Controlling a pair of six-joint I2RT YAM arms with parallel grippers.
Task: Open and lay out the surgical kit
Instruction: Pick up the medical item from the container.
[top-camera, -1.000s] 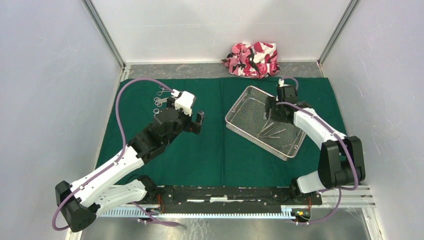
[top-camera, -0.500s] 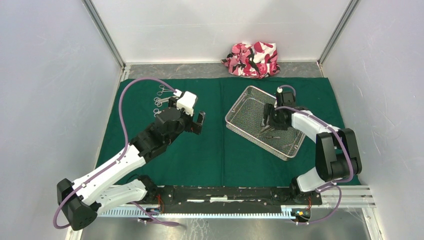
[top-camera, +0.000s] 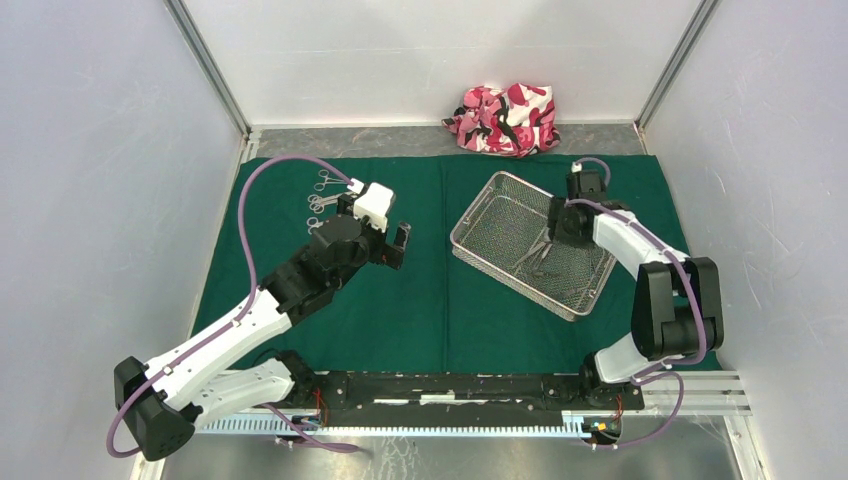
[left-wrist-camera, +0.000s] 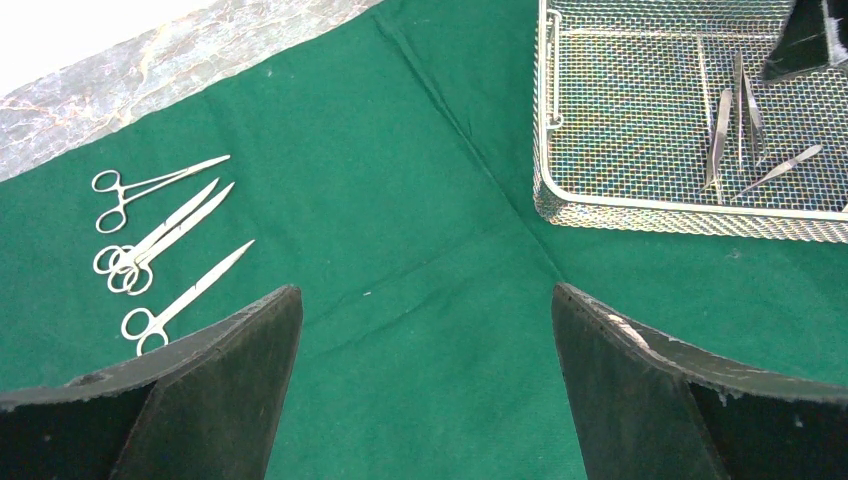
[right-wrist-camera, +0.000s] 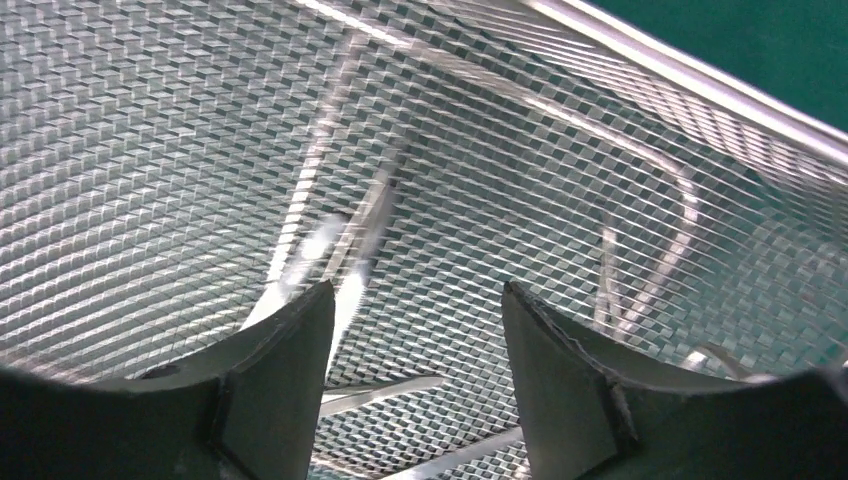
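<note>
The dark green drape (top-camera: 440, 300) lies spread flat. The silver wire-mesh tray (top-camera: 495, 215) sits on its right half, angled. Slim steel tweezers and forceps (top-camera: 540, 257) lie inside it. My right gripper (top-camera: 553, 237) is open, low inside the tray over these instruments; in the right wrist view (right-wrist-camera: 415, 300) a steel tweezer (right-wrist-camera: 350, 250) lies by the left finger, ungripped. Several scissors and forceps (top-camera: 320, 195) lie laid out at the drape's far left, also in the left wrist view (left-wrist-camera: 150, 240). My left gripper (top-camera: 387, 243) is open and empty above the bare drape (left-wrist-camera: 425, 300).
The pink-white-black camouflage bundle (top-camera: 505, 118) lies beyond the drape at the back centre. Frame posts and white walls close in both sides. The tray's near rim (left-wrist-camera: 690, 205) stands right of my left gripper.
My right gripper has shifted inside the tray, first toward the near side, then back to the right, staying open. The left arm has barely moved.
</note>
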